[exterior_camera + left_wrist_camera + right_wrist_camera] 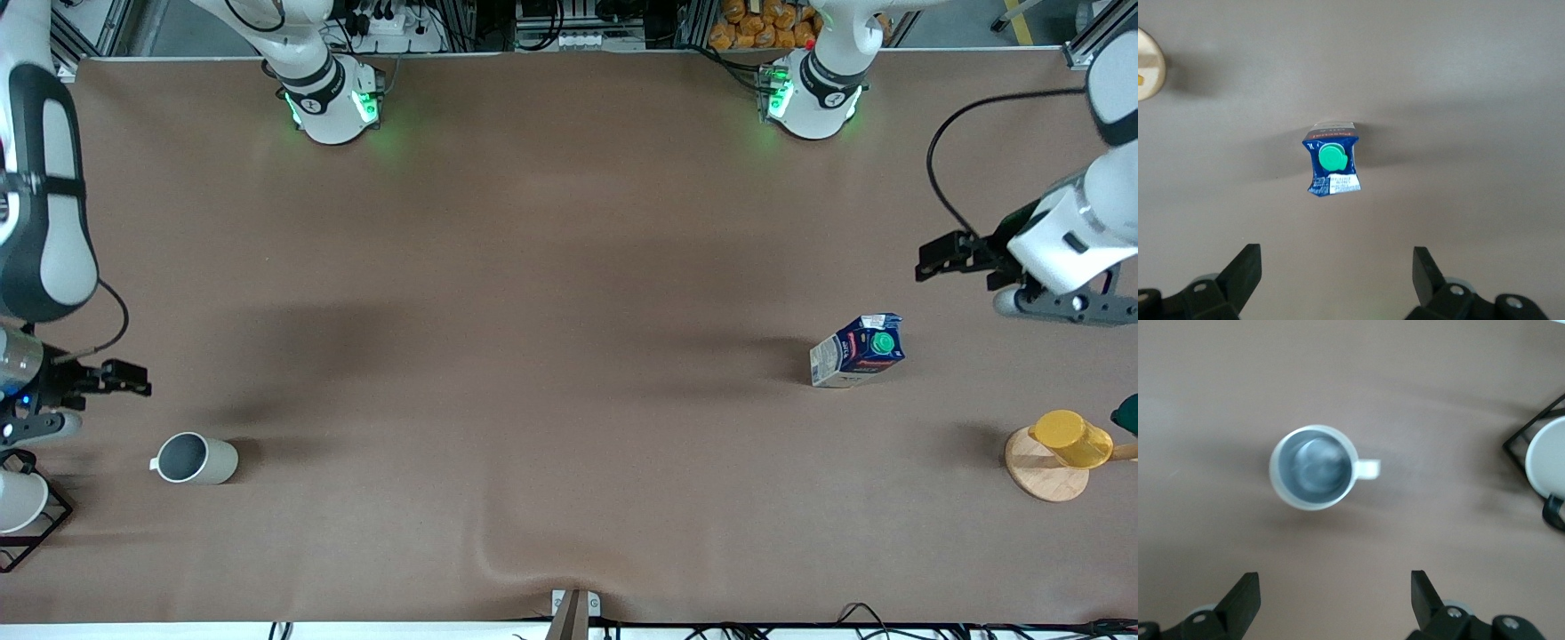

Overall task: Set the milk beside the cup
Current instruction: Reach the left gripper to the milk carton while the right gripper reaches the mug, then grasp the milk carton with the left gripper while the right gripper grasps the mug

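Task not started, by the look of it. Milk (858, 350) stands upright on the surface (551, 293) toward the left arm's end, untouched. Cup (194, 459) sits well apart from milk, toward the right arm's end and a bit nearer the front cam than milk. Nothing lifted, nothing carried. Left to do, judging from layout: grasp milk, carry it across, set it down beside cup.

Left gripper (942, 258) hangs over the surface, off milk toward the left arm's end; fingers (1245, 270) wide, nothing between them. In left wrist view milk is centred ahead of the fingers, clear gap, no contact; green cap faces the cam.

Right gripper (120, 378) hovers over the surface just beside cup, far from milk; fingers (1248, 593) wide, empty. Right wrist view looks straight down into cup, handle out to one side, cup not between the fingers.

Also near milk, nearer the front cam: yellow cup (1071, 439) on wooden disc (1040, 476).
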